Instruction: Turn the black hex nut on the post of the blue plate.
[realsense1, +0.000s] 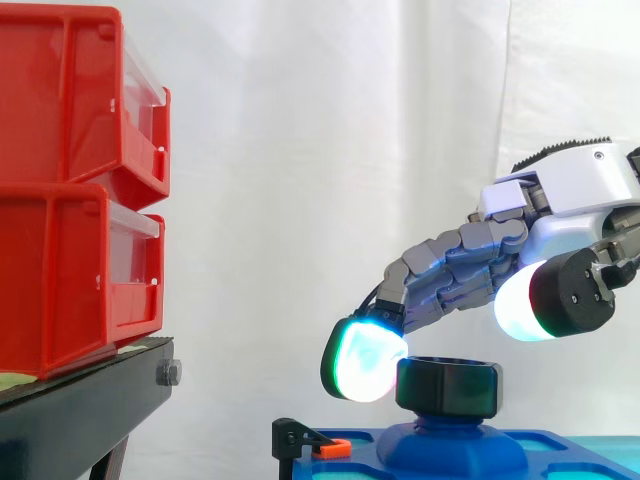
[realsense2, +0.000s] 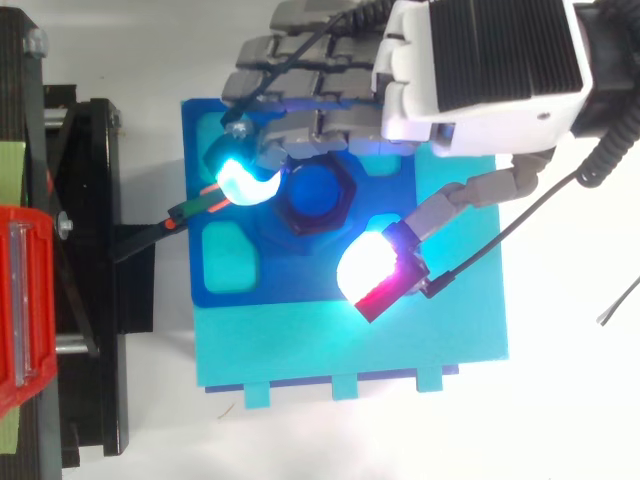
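A black hex nut (realsense1: 448, 385) sits on the blue post (realsense2: 315, 190) of the blue plate (realsense2: 230, 310), low on the post's domed base. My hand (realsense1: 470, 255) reaches in from the right above the nut. Its fingers are loosely bent, and a cyan-glowing fingertip (realsense1: 362, 360) hangs right beside the nut's left side, at or very near its edge. The thumb, with a white and red pad (realsense2: 378, 272), stands apart from the nut on the opposite side and higher up. The hand straddles the nut without closing on it.
Two stacked red bins (realsense1: 75, 190) stand on a black stand (realsense1: 80, 400) at the left. A small black clamp with an orange part (realsense1: 310, 443) sits at the plate's left edge. A light-blue base (realsense2: 350, 340) lies under the plate.
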